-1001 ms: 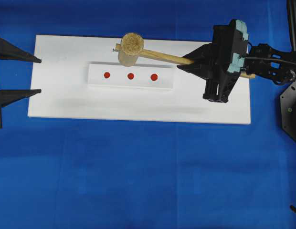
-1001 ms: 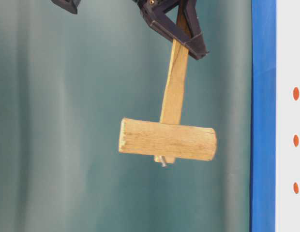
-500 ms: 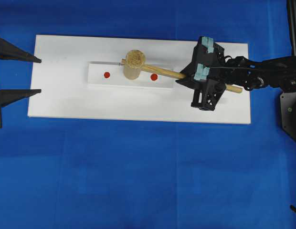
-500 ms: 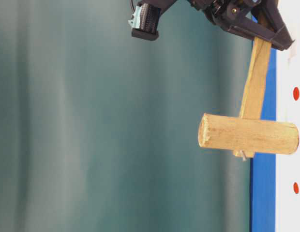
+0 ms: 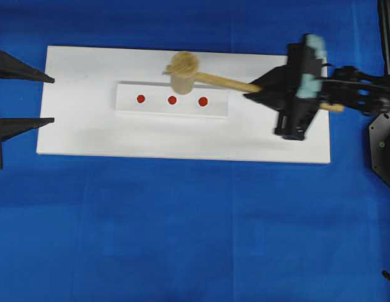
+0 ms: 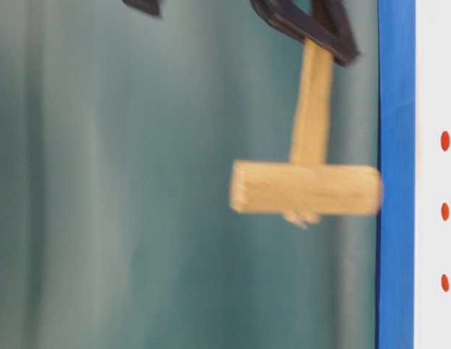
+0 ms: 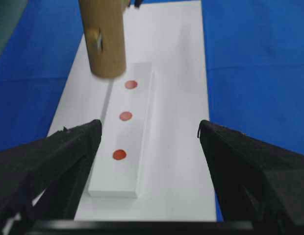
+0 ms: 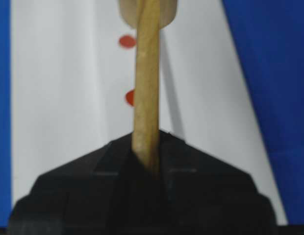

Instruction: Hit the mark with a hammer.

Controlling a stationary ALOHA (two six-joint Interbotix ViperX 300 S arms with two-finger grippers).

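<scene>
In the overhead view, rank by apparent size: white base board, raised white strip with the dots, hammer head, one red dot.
1. White base board
2. Raised white strip
3. Hammer head, lifted nearer the camera, so somewhat enlarged
4. Middle red dot; all three dots look alike.

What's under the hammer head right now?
The hammer head hangs raised over the white board, just beyond the strip edge. All three red dots show; none is covered.
</scene>
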